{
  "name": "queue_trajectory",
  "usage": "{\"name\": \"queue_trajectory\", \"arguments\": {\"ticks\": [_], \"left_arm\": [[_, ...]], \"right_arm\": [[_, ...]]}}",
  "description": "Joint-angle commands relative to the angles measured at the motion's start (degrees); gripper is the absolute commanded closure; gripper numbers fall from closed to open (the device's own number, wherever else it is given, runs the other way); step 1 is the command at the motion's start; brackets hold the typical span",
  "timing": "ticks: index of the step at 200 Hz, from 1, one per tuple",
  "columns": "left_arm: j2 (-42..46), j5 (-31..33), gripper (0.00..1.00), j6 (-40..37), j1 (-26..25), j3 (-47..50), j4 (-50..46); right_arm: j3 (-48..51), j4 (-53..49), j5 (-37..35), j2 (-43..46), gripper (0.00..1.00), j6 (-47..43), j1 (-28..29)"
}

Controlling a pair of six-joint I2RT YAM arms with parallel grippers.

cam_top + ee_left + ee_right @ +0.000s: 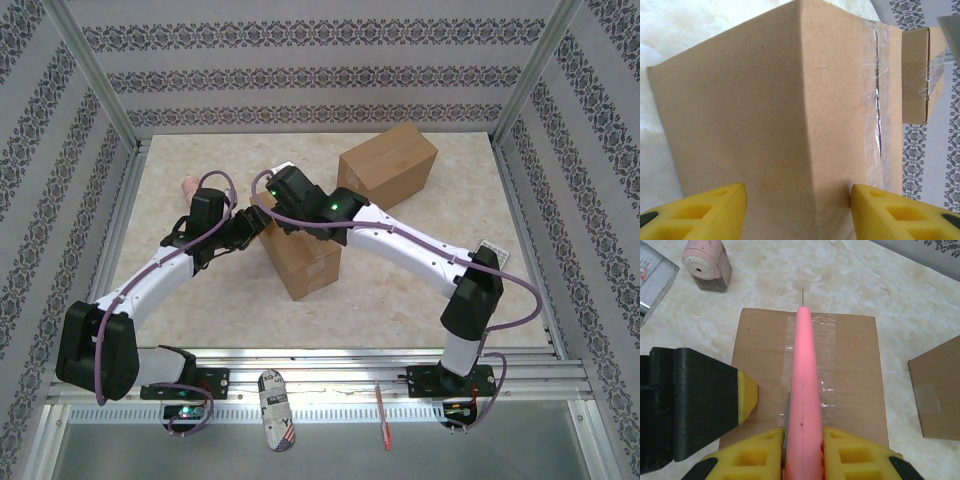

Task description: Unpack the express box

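Now | brown box (850, 370), taped shut | left pincer (797, 192) apart astride it | right pincer (803, 435) clamps pink tool (804, 355)

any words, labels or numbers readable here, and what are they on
No text reads clearly.
Printed cylinder on the front rail: lettering too small to read.
White tag on the right arm: too small to read.
Grey box beside the pink sharpener: red print, blurred.
Taped cardboard box: no print visible.
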State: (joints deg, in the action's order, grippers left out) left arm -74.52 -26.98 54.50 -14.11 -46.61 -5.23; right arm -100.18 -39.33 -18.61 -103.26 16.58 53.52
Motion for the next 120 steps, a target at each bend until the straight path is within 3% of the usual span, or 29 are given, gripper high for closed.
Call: {"name": "queue_trajectory", "arguments": {"ticks": [1, 120], "left_arm": [[0.2, 0.0, 0.44, 0.5, 0.6, 1.3, 0.3], [0.4, 0.4, 0.46, 1.0, 0.8, 2.4, 0.8]], "right_arm": [[-2.7, -1.7, -0.6, -1.4, 1.0, 1.3, 0.5], [-4.8, -2.9, -3.8, -4.3, 1.0, 2.7, 0.4]]}}
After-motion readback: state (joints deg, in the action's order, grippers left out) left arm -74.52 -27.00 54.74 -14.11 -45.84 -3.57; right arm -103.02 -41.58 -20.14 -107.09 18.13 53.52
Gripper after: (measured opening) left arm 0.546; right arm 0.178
